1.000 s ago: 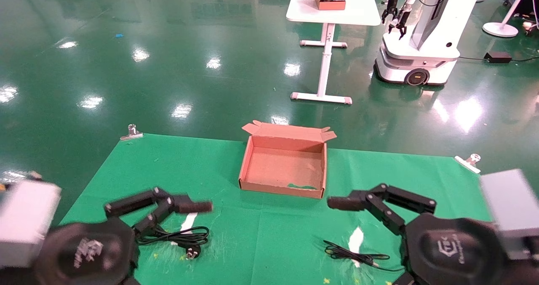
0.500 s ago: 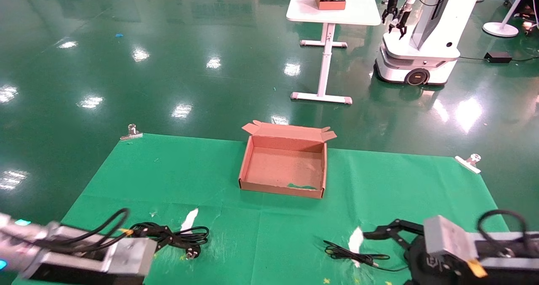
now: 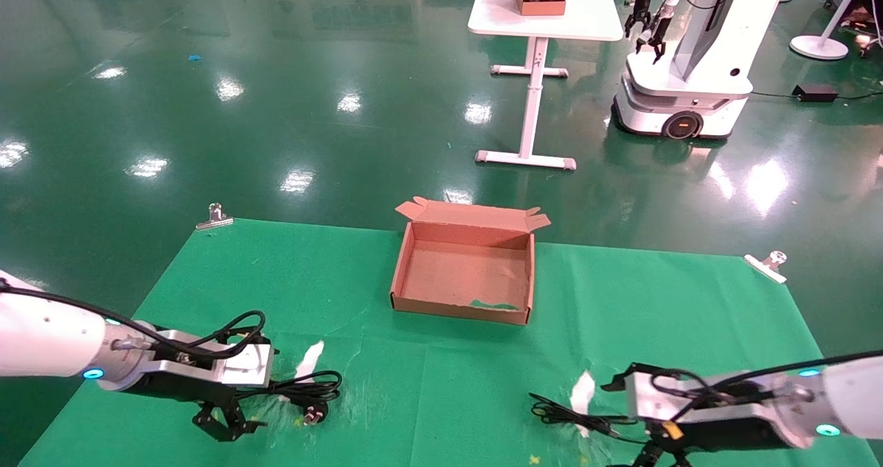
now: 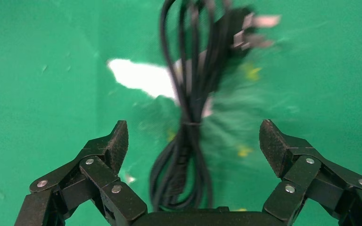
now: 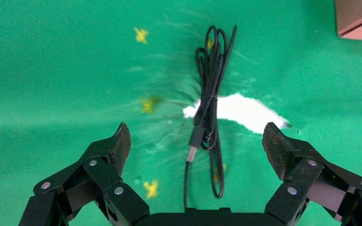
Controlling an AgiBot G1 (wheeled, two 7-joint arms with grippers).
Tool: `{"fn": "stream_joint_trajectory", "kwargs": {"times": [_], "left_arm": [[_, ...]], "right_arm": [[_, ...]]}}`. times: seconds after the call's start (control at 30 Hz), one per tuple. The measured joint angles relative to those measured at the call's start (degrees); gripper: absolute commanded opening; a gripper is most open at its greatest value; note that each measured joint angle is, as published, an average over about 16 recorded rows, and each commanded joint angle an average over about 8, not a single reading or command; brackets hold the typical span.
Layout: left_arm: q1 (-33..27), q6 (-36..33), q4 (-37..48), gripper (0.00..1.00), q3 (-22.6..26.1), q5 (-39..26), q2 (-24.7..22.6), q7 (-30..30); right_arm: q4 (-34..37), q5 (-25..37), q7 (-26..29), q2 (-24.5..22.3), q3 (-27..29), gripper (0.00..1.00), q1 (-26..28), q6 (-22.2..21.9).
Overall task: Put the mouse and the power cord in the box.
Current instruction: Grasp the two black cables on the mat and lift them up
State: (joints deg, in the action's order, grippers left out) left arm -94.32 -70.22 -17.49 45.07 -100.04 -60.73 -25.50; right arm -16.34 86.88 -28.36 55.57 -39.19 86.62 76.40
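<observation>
Lying on a green cloth-covered table (image 3: pixel 483 384), near its front-left edge, is the power cord (image 3: pixel 296 389): a thick black cable bundled in long loops, cinched at mid-length, ending in a black plug with bright metal prongs that appear blurred in the left wrist view. Left gripper (image 3: pixel 224 425): black, jointed, textured pads, poised directly over the cord's looped end with its fingers spread wide and nothing between them; it is partly hidden under its own wrist in the head view. Right gripper (image 5: pixel 195 146): same build, jaws likewise spread wide and empty, hanging above a thin black cable (image 3: pixel 579 419) at the front right, bundled in narrow loops and tied at the middle, with a small flat connector end. Mouse body: not visible in any view; only this thin cable shows, and its near stretch runs out of sight beneath the gripper. The head view cuts the right gripper off at the bottom edge. Box (image 3: pixel 414 253): shallow, rectangular, brown cardboard, small flaps along the far long edge, standing open and unfilled at the table's centre, well apart from both cables. White torn patches (image 3: pixel 308 360) mark the cloth beside each bundle.
</observation>
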Motion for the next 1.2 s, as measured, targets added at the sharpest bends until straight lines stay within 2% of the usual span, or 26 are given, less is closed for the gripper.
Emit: {"fn": "stream_joint_trajectory", "kwargs": {"times": [0.27, 0.3, 0.37, 0.53, 0.57, 0.63, 0.67, 1.2], "left_arm": [[-0.66, 6.58, 7.54, 1.0, -0.41, -0.22, -2.77, -4.01], [-0.73, 6.93, 8.14, 1.0, -0.49, -0.13, -2.94, -4.39], [-0.91, 7.48, 9.23, 0.98, -0.63, 0.03, -3.23, -5.12], [-1.4, 8.05, 11.19, 0.37, -0.87, 0.32, -3.68, -6.59], [-1.49, 8.08, 11.44, 0.25, -0.91, 0.36, -3.73, -6.79], [-1.62, 8.1, 11.82, 0.02, -0.96, 0.43, -3.8, -7.1], [-1.68, 8.1, 11.96, 0.0, -0.99, 0.46, -3.82, -7.21], [-1.65, 7.98, 11.78, 0.0, -1.05, 0.61, -3.74, -7.23]], "right_arm": [[8.59, 1.42, -6.58, 4.05, -0.64, 1.0, 2.54, -3.53], [9.26, 1.41, -7.14, 4.3, -0.62, 0.92, 2.72, -3.75], [10.48, 1.39, -8.14, 4.74, -0.58, 0.67, 3.05, -4.14], [12.64, 1.3, -9.9, 5.35, -0.47, 0.05, 3.62, -4.78], [12.91, 1.28, -10.13, 5.41, -0.44, 0.0, 3.7, -4.86], [13.31, 1.23, -10.47, 5.5, -0.4, 0.0, 3.81, -4.97], [13.46, 1.21, -10.6, 5.53, -0.38, 0.0, 3.85, -5.0], [13.31, 1.12, -10.63, 5.44, -0.32, 0.0, 3.77, -4.94]]}}
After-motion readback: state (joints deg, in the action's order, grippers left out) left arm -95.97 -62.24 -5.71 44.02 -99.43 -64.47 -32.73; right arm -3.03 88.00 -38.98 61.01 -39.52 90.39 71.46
